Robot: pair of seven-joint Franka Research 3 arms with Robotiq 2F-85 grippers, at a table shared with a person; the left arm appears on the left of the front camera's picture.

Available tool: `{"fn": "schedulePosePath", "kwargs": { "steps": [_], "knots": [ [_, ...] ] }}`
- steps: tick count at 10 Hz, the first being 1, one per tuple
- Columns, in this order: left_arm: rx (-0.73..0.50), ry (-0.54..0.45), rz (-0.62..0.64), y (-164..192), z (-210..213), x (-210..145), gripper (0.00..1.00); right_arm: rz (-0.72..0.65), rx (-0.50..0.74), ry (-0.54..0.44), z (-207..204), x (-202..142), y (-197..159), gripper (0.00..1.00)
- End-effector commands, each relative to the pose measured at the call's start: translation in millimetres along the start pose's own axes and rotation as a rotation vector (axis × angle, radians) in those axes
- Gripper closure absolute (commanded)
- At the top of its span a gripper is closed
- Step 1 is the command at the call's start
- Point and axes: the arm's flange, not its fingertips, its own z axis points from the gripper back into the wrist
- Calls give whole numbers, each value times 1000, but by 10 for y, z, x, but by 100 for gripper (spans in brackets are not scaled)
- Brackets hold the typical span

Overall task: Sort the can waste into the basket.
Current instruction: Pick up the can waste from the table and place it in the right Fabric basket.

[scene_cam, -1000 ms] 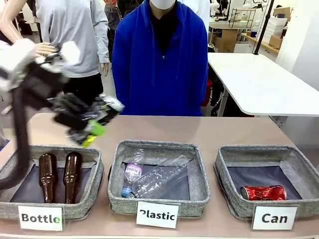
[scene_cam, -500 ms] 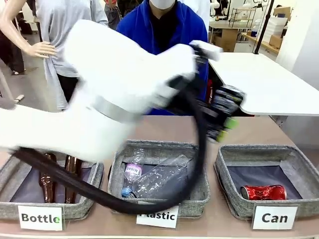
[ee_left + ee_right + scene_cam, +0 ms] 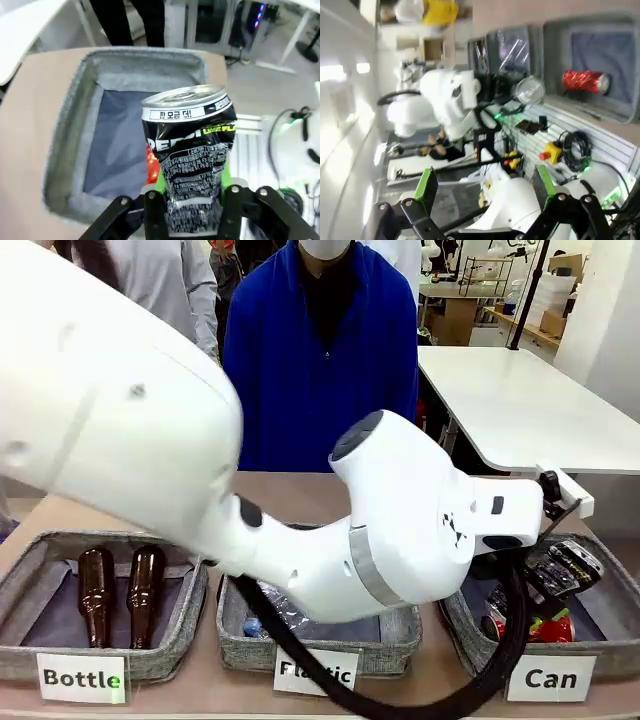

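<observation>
My left arm reaches across the front view, its gripper over the Can basket at the right. In the left wrist view the left gripper is pinching the dark can between its green pads, upright, silver top up, fingers low on its crumpled body. Below and beyond the can I see the basket, dark lining showing, and a sliver of the red can lying inside it just behind the held one. In the front view the red can lies near the basket's front wall, partly hidden by the gripper.

My right gripper has its fingers spread wide with nothing between them; its camera looks sideways at the basket with the red can far off.
</observation>
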Motion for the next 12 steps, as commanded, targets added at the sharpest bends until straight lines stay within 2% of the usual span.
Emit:
{"fn": "schedulePosePath", "kwargs": {
  "steps": [1, 3, 5, 6, 10, 11, 12],
  "knots": [
    [25, 41, -72, 188, -76, 516, 56, -17, 62, 77, -141, -57, 108, 0],
    [-129, 124, -270, 351, 4, 660, 56, -17, 62, 77, -141, -57, 108, 0],
    [-211, 169, -364, 377, 2, 708, 56, -17, 62, 77, -141, -57, 108, 0],
    [-234, 175, -372, 393, -57, 691, 56, -17, 62, 77, -141, -57, 108, 0],
    [-181, 171, -419, 403, -93, 658, 56, -17, 62, 77, -141, -57, 108, 0],
    [-194, 171, -411, 418, -84, 664, 0, -17, 62, 77, -141, -57, 108, 0],
    [-176, 167, -415, 422, -70, 652, 0, -17, 62, 77, -141, -57, 108, 0]
  ]
}}
